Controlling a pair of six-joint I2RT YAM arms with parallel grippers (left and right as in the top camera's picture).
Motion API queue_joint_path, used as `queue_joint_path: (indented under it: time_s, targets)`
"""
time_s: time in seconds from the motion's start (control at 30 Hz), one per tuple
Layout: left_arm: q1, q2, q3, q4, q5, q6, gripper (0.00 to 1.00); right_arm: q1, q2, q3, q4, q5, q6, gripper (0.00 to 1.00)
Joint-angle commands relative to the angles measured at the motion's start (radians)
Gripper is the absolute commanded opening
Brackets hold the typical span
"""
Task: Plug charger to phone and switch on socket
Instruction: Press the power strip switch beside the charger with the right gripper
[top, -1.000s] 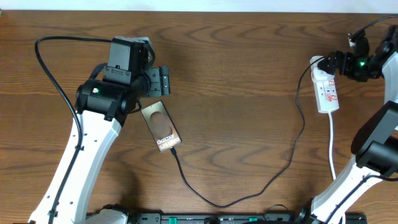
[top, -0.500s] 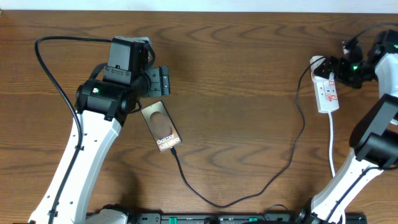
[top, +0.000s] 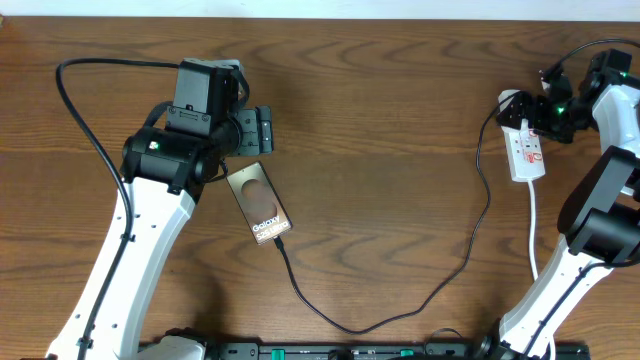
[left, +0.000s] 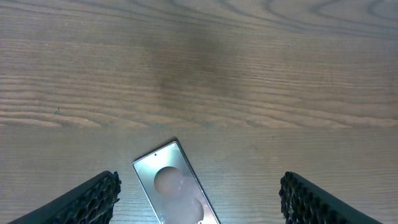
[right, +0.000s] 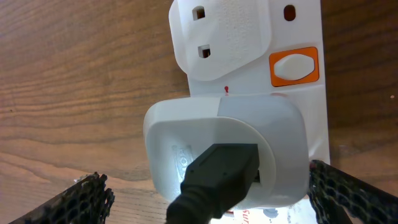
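Plainly, white "Galaxy" lettering marks the phone (top: 259, 205).

Left wrist feed: my left claw (left: 200, 198) hangs spread wide above the wooden desk (left: 249, 81), the phone (left: 176, 186) lying tilted between its fingers, touching neither.

Left hand (left: 199, 199) open, right hand (right: 214, 199) seemingly open

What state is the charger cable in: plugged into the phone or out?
Plugged in, apparently: the cable meets the phone's bottom edge, no gap.
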Motion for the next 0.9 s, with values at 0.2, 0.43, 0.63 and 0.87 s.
queue_joint_path:
  time_s: [0.2, 0.43, 0.63, 0.87]
  targets:
    - [-0.002, 0.0, 0.01, 0.0, -0.006, 0.021, 0.84, 0.029, 0.018, -0.007, -0.034, -0.178, 0.034, 0.99]
    - [-0.002, 0.0, 0.01, -0.008, -0.006, 0.021, 0.85, 0.029, 0.018, -0.007, -0.054, -0.222, 0.05, 0.99]
    - [-0.002, 0.0, 0.01, -0.014, -0.006, 0.021, 0.84, 0.027, 0.018, -0.002, -0.063, -0.004, 0.105, 0.99]
    - [-0.002, 0.0, 0.01, -0.006, -0.005, 0.005, 0.84, -0.014, 0.018, 0.057, -0.161, 0.076, 0.136, 0.99]
